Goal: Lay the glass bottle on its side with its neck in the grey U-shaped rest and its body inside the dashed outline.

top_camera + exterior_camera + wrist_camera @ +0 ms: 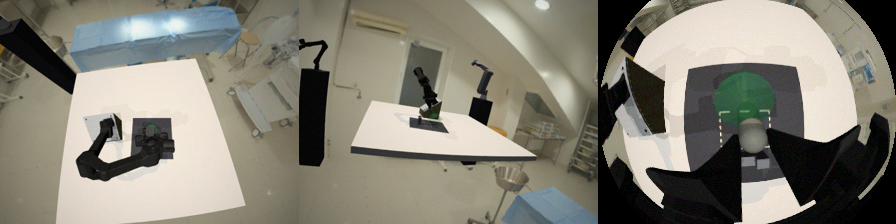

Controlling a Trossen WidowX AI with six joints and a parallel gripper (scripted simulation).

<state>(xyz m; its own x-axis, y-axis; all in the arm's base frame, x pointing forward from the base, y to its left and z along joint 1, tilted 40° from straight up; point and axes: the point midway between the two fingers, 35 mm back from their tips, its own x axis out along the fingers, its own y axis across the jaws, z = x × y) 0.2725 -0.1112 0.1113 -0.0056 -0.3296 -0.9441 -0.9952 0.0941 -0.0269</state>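
One gripper (pixel 150 131) (pixel 431 107) (pixel 752 136) closed on one green glass bottle (pixel 153 125) (pixel 435 116) (pixel 744 95), bottle at wrist view's upper centre, over one dark mat (pixel 166 126) (pixel 443 129) (pixel 790 100), one dashed outline (pixel 431 123) (pixel 721 131), one two-pronged rest (pixel 419 120) (pixel 762 164) below.

1. the fingers point down and are closed on the bottle's neck end.
2. above the fingers, the wrist (pixel 151 145) (pixel 430 97) leans at a slant.
3. the black arm (pixel 126 165) bends sharply at its elbow, off to one side of the fingers.
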